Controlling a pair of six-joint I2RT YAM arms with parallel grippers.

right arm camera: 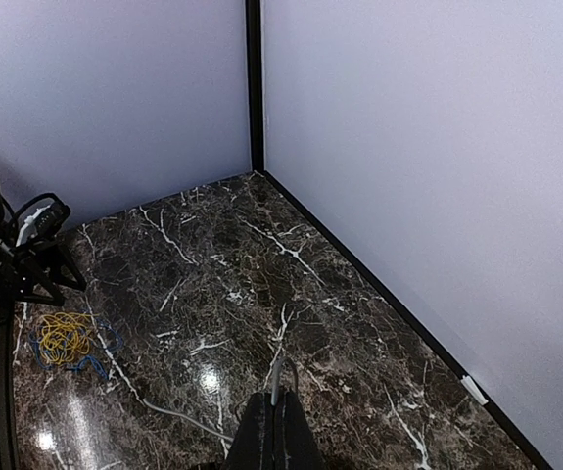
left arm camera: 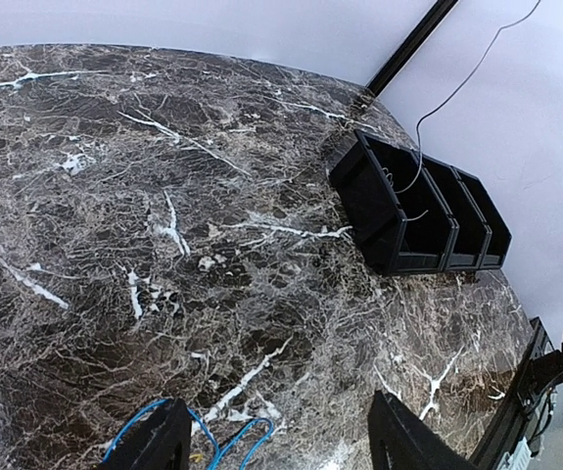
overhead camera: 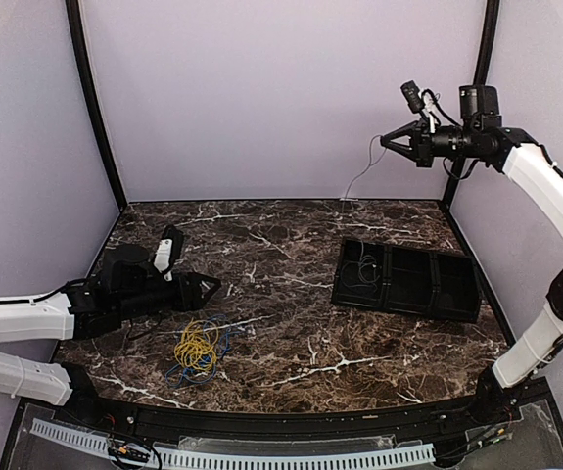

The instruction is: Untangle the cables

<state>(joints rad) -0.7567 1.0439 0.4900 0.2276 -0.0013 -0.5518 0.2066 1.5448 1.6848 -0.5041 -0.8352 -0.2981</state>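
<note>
On the near left of the dark marbled surface lies a small tangle: a yellow cable coiled in loose loops, with a blue cable threaded under and around it (where one strand ends and the other begins is hard to make out from above). The left pincer hangs just on the far side of this heap with its jaws spread wide and nothing between them. Its own camera shows the two dark fingertips at the bottom edge, and a cut-off curl of the blue cable between them. The right pincer is raised high at the far right, clamped tight on a pale grey cable. This strand drops as a hair-thin line toward the left compartment of the black tray, where faint loops lie. Against the pale wall it nearly vanishes. In the right wrist view only a short grey loop pokes out above the closed fingertips, and the yellow coil shows small at the left.
</note>
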